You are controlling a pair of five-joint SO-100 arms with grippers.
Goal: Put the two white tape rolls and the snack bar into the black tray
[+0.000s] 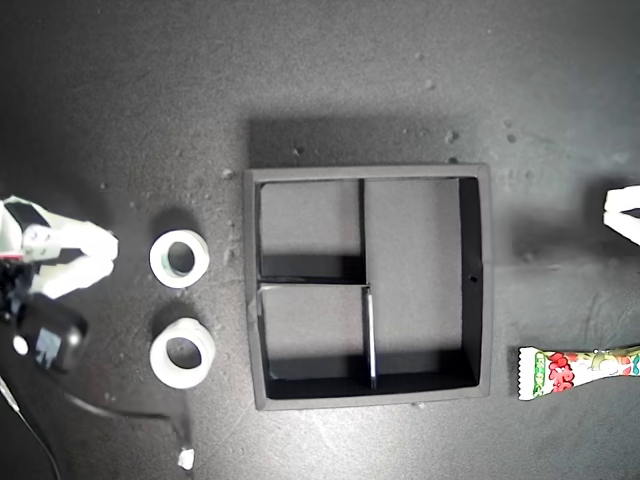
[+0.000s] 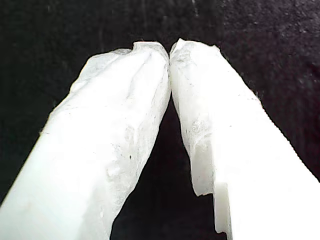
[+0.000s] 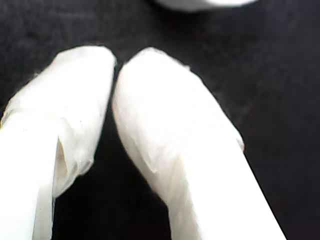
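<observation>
Both grippers are closed and hold nothing: my first gripper, my second gripper near a white tape roll. Black tray sits mid-table.

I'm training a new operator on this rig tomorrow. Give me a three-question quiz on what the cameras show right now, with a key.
1. How many white tape rolls lie outside the black tray?
2. True or false: the snack bar lies inside the tray.
3. My first gripper is: A) wide open; B) shut, holding nothing; C) shut on a roll.

Key: 1) two, both on the exterior view's left of the tray; 2) false; 3) B.
</observation>
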